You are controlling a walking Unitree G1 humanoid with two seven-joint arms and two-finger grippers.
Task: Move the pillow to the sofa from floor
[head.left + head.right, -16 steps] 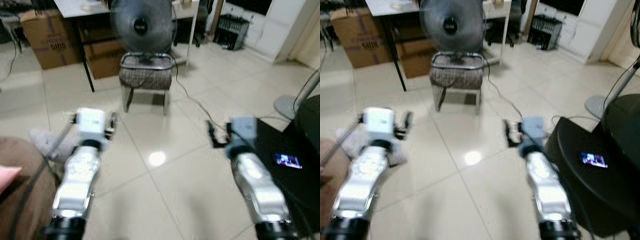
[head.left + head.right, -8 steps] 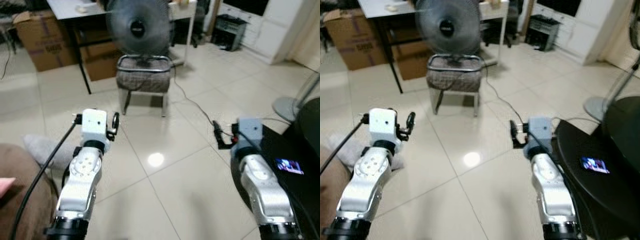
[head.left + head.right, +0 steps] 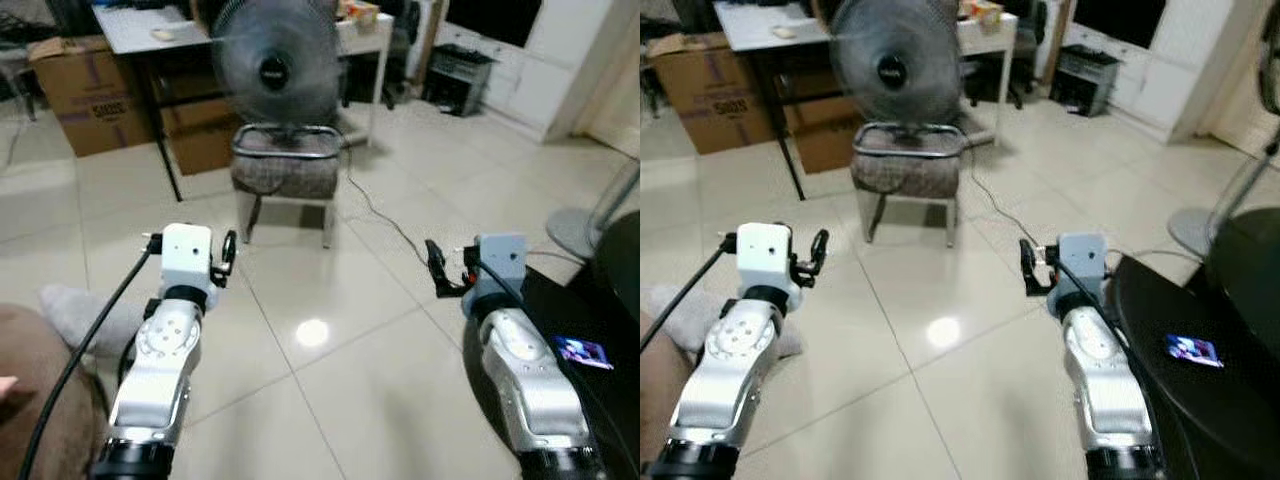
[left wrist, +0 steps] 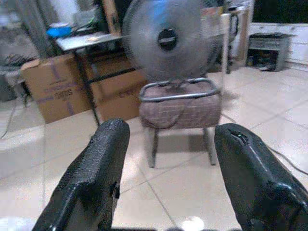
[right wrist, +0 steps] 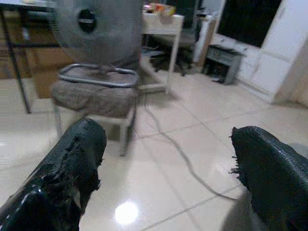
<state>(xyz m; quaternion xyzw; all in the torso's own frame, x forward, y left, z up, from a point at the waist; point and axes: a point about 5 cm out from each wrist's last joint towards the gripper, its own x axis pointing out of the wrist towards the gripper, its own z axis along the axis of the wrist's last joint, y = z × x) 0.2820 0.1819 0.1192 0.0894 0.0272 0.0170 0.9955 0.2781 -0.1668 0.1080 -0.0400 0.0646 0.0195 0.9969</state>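
A grey pillow [image 3: 72, 314] lies on the tiled floor at the left, partly behind my left arm [image 3: 160, 350]. The brown sofa's edge [image 3: 35, 410] fills the lower left corner. Both arms are held forward at about waist height above bare tiles. My left gripper [image 4: 168, 159] is open, its two black fingers wide apart with nothing between them; it is to the right of the pillow and above it. My right gripper [image 5: 168, 159] is open and empty too, out over the floor beside a black rounded object.
A standing fan [image 3: 272, 70] sits on a padded metal stool [image 3: 287, 170] straight ahead. Cardboard boxes [image 3: 85, 95] and a table [image 3: 150, 25] are behind it. A cable [image 3: 390, 220] runs across the floor. The black rounded object with a lit screen [image 3: 600, 340] is close on my right.
The whole picture has steadied and shifted slightly, so the camera moved. Both arms keep the same raised pose and both grippers stay open.
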